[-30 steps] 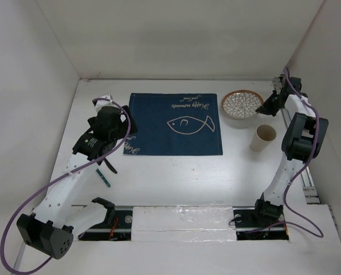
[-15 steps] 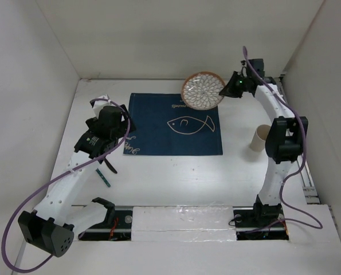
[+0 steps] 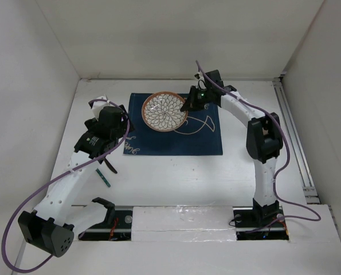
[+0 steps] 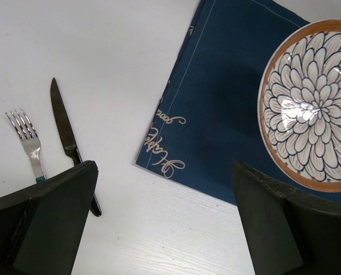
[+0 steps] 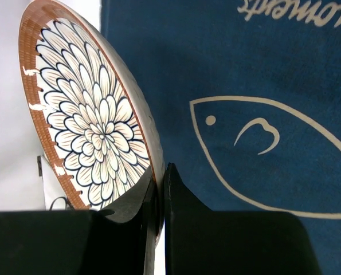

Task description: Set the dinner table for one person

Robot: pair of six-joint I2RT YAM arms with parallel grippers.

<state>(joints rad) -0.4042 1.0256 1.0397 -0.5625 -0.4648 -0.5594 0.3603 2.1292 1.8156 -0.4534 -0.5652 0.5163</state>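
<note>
White dinner table (image 3: pixel 176 183): carries a dark blue placemat (image 3: pixel 202 140) toward the far edge, about midway between the left and right edges. No shift in that cloth over the last second.

On the right gripper (image 3: pixel 188 105): reaches in from the right side, clenched on the rim of the plate (image 3: pixel 165 112). A second ago: plate low toward the far right corner of the table. Half a second ago: aloft above the placemat's far edge. Now: over the far left part of the cloth, tilted, rim pinched between both fingers in the wrist view. Cannot tell whether its low side touches the cloth.

On the left gripper (image 4: pixel 162 167): hovers near the table's left edge, over the placemat's left border, jaws spread wide with nothing between them. Same spot as a second ago.

Last, the knife (image 4: pixel 64 129) and the fork (image 4: pixel 28 137): side by side on bare table near the left edge, just apart, clear of the cloth.

Judged from this: plate transfer almost done. Probably wants a nudge toward the cloth's middle, then levelling, lowering and release, with cutlery still to place.
</note>
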